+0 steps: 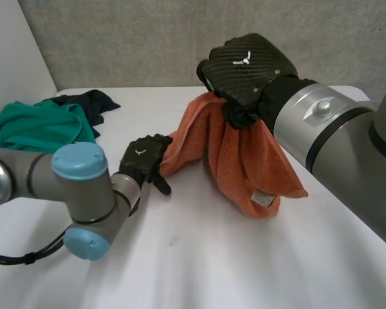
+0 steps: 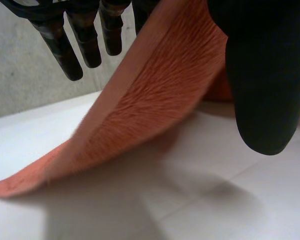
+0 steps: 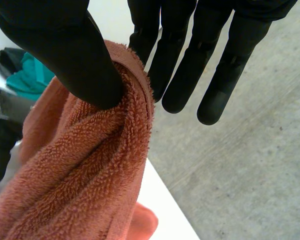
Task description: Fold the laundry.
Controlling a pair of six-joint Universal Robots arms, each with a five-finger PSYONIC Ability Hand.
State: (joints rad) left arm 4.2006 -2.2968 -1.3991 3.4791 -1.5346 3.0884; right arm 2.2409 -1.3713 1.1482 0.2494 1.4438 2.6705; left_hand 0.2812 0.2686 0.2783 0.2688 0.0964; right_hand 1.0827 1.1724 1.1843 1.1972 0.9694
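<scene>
Low over the white counter (image 1: pixel 212 257), one edge of the orange terry towel (image 1: pixel 244 161) is pinched by the left hand (image 1: pixel 143 161). The towel's top is clamped between thumb and fingers of the raised right hand (image 1: pixel 248 67). A crumpled green cloth (image 1: pixel 42 125) and a black cloth (image 1: pixel 90 103) are piled together at the far corner.

Thumb and fingers (image 3: pixel 146 35) of the right hand (image 3: pixel 55 50) on a bunched orange towel (image 3: pixel 90 190); teal cloth (image 3: pixel 27 80) beyond
</scene>
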